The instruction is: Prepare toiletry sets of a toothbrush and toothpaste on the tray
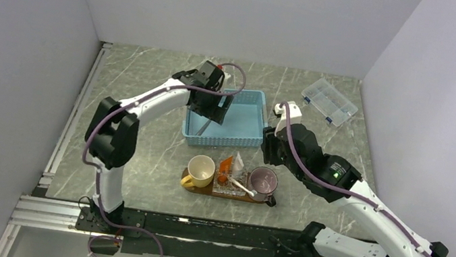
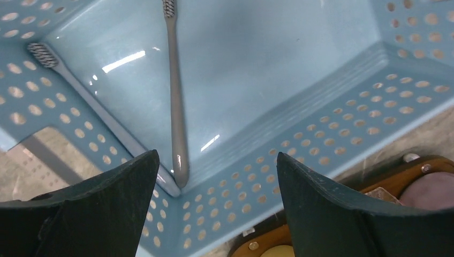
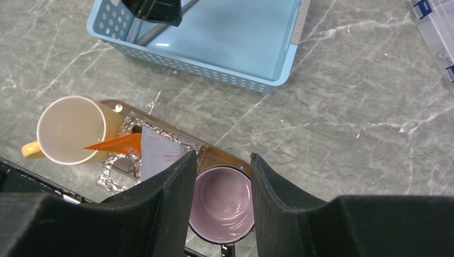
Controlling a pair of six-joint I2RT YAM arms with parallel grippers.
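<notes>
The left gripper (image 2: pixel 217 158) hangs wide open and empty over the blue perforated plastic basket (image 2: pixel 332 123), where the thin grey toothbrush (image 2: pixel 175 101) lies. The right gripper (image 3: pixel 221 163), half spread and empty, hovers above the dark brown wooden oval tray (image 3: pixel 217 152), which carries the bright orange toothpaste tube (image 3: pixel 115 143).

A grey toothbrush (image 2: pixel 176 107) is shown against the light blue basket (image 2: pixel 332 123), whose walls are dotted with round holes. The tabletop (image 3: pixel 348 107) is veined grey marble; the tray (image 3: pixel 220 156) is dark brown, the toothpaste (image 3: pixel 115 144) bright orange.
</notes>
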